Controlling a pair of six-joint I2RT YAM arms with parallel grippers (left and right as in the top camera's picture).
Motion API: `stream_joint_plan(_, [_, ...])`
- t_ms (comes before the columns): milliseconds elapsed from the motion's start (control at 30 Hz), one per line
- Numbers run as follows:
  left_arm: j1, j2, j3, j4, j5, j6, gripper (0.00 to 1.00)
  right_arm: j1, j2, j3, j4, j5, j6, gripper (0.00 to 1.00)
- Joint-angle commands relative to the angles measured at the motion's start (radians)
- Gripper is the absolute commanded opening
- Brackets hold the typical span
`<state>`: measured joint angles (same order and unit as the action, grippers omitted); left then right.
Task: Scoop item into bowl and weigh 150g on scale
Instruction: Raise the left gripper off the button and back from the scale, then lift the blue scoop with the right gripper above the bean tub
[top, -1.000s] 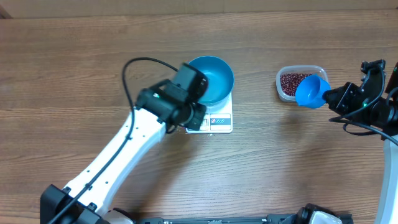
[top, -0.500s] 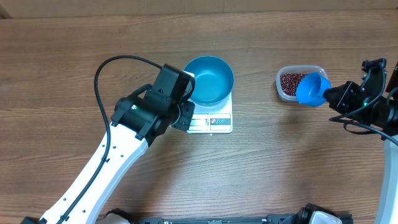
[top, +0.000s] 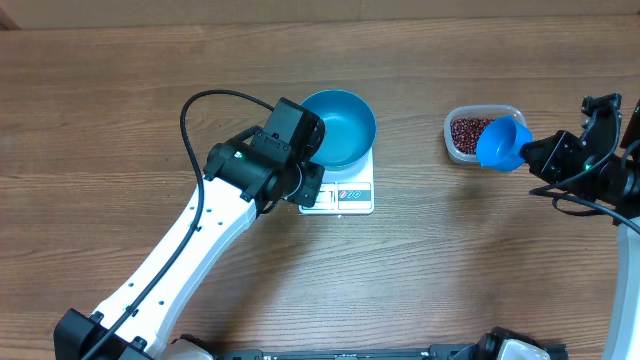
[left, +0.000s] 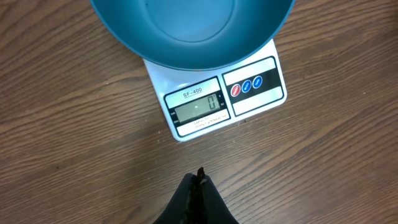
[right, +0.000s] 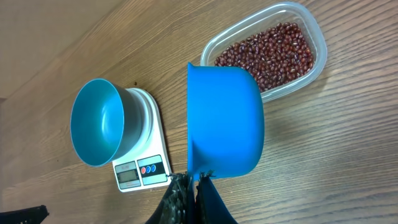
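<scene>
Since half a second ago, your left arm (top: 262, 165) has swung back beside the scale (top: 350, 197), at its 9 o'clock; the bowl (top: 342, 125) stays on it. Left wrist: your left gripper (left: 198, 179) shows jaws together. Right wrist: your right gripper (right: 194, 178) is clamped on the scoop (right: 224, 118), with the beans (right: 267, 53) at 1 o'clock in the tub (right: 320, 43).

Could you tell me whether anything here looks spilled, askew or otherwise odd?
Nothing stands out. The bowl sits upright and empty on the scale, which reads zero. The beans are all in the tub, with none on the table. The right gripper holds the scoop near the tub.
</scene>
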<state>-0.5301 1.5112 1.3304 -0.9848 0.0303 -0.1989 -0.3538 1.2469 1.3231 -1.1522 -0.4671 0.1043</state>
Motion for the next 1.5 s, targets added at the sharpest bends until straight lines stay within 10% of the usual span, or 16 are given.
stream_joint_plan(0, [-0.002, -0.001, 0.014, -0.003, 0.023, 0.008, 0.05, -0.005, -0.001, 0.033, 0.006, -0.005, -0.006, 0.04])
stream_joint_plan(467, [-0.001, 0.0, 0.014, -0.006, 0.014, 0.009, 0.64, -0.005, -0.001, 0.033, 0.006, -0.005, -0.005, 0.04])
stream_joint_plan(1067, [-0.001, 0.0, 0.014, -0.018, 0.014, 0.051, 1.0, -0.005, -0.001, 0.033, 0.002, -0.005, -0.009, 0.04])
stream_joint_plan(1467, [-0.001, 0.0, 0.014, -0.035, 0.014, 0.087, 1.0, -0.005, -0.001, 0.033, 0.002, -0.005, -0.009, 0.04])
